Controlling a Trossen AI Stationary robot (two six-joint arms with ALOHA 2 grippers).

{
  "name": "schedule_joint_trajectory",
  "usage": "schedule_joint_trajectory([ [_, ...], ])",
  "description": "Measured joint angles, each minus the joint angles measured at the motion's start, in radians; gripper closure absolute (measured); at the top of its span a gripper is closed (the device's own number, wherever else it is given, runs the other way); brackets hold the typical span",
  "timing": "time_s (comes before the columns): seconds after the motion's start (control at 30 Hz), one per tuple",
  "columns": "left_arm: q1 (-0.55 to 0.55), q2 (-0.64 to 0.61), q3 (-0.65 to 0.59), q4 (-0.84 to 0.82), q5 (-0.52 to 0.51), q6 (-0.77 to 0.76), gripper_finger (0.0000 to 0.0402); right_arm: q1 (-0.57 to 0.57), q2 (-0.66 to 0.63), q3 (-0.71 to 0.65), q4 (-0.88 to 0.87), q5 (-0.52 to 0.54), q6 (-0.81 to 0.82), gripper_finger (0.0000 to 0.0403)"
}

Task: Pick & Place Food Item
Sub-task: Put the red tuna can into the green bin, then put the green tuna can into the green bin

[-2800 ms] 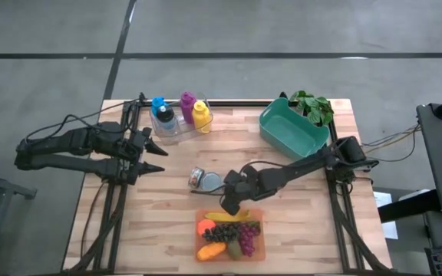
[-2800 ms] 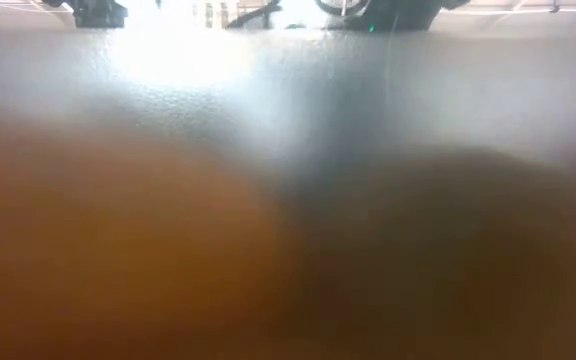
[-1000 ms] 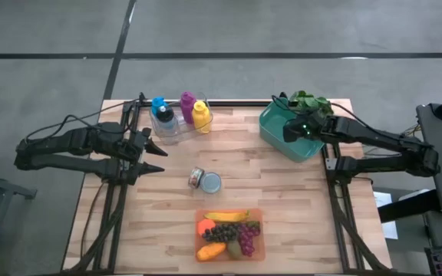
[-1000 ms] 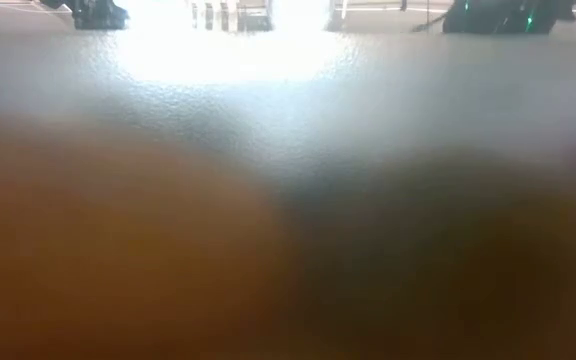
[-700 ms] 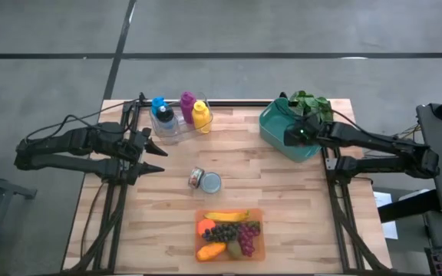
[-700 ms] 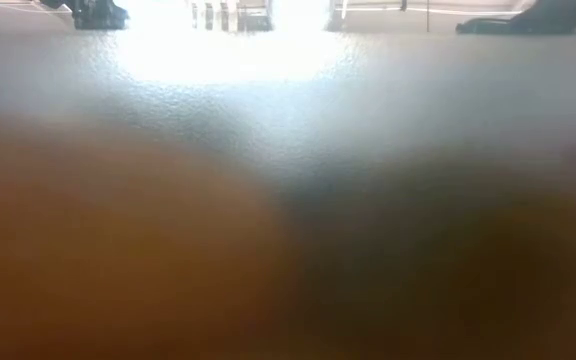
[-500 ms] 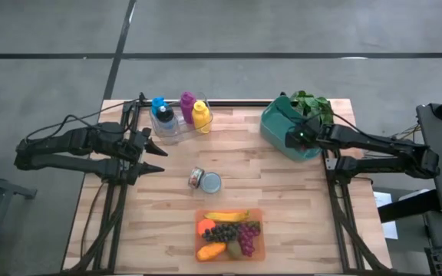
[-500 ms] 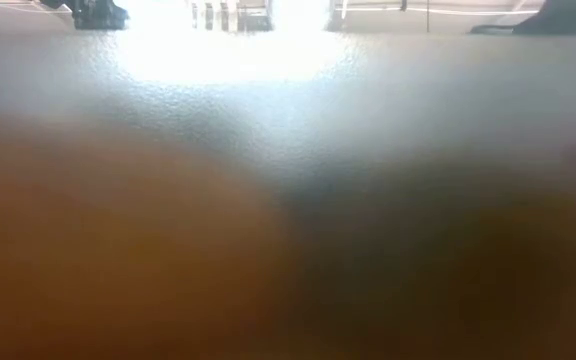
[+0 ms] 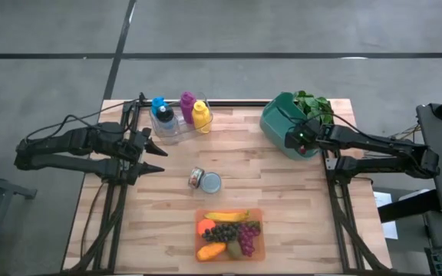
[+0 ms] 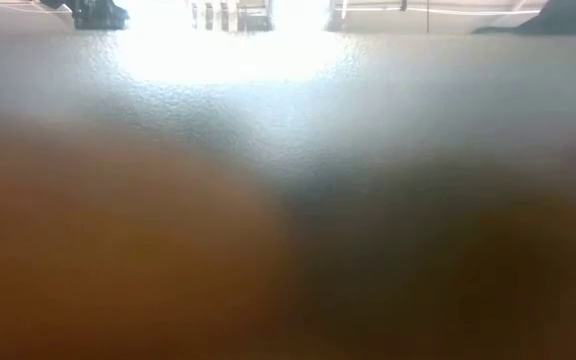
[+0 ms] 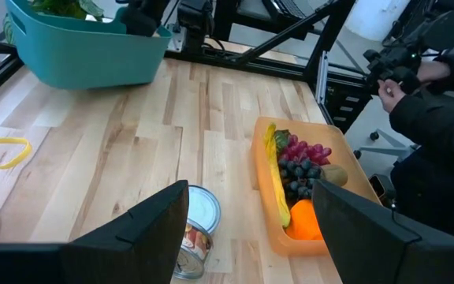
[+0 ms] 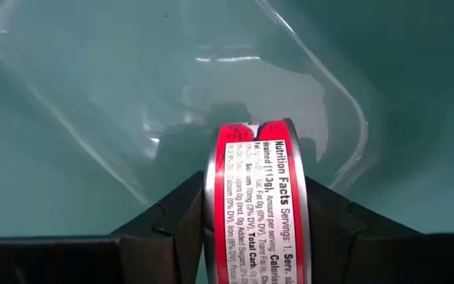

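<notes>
A small can with a red label (image 12: pixel 256 189) stands on its edge inside the teal bin (image 9: pixel 278 123), with my right gripper (image 9: pixel 291 140) shut on it. The bin, at the table's far right, is tilted and shows its outer wall from above; it also shows in the left wrist view (image 11: pixel 85 55). My left gripper (image 9: pixel 158 159) hovers open over the table's left side, holding nothing. An orange tray (image 9: pixel 230 234) at the near edge holds a banana, grapes and other fruit. My right gripper (image 12: pixel 254 205) pinches the can between its two fingers, one on each flat end (image 12: pixel 209 197), with the label facing the wrist camera. The fingers slant steeply down into the bin from the table's right. Whether the can rests on the bin's floor (image 12: pixel 93 118) I cannot tell.
Two tins sit mid-table, one upright and one on its side. Coloured bottles (image 9: pixel 179 115) stand in a clear holder at the far edge. A green plant (image 9: pixel 313 103) sits behind the bin. A person (image 11: pixel 432 118) stands beyond the table's near side.
My right gripper has moved across into the teal bin with the can and rolled about its own axis. The bin has tipped since then, showing more of its left outer wall from above.
</notes>
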Motion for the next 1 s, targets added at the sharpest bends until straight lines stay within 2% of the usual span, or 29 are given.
schedule_joint_trajectory([
  [0.13,0.0,0.0,0.0,0.0,0.0,0.0,0.0126,0.0,0.0,0.007,0.0,0.0,-0.008,0.0231],
  [0.53,0.0,0.0,0.0,0.0,0.0,0.0,0.0126,0.0,0.0,0.017,-0.002,0.0,-0.036,0.0147],
  [0.77,0.0,0.0,0.0,0.0,0.0,0.0,0.0126,0.0,-0.003,0.069,-0.005,0.036,-0.079,0.0141],
  [1.0,0.0,0.0,0.0,0.0,0.0,0.0,0.0126,0.0,-0.004,0.211,-0.003,0.078,-0.284,0.014],
])
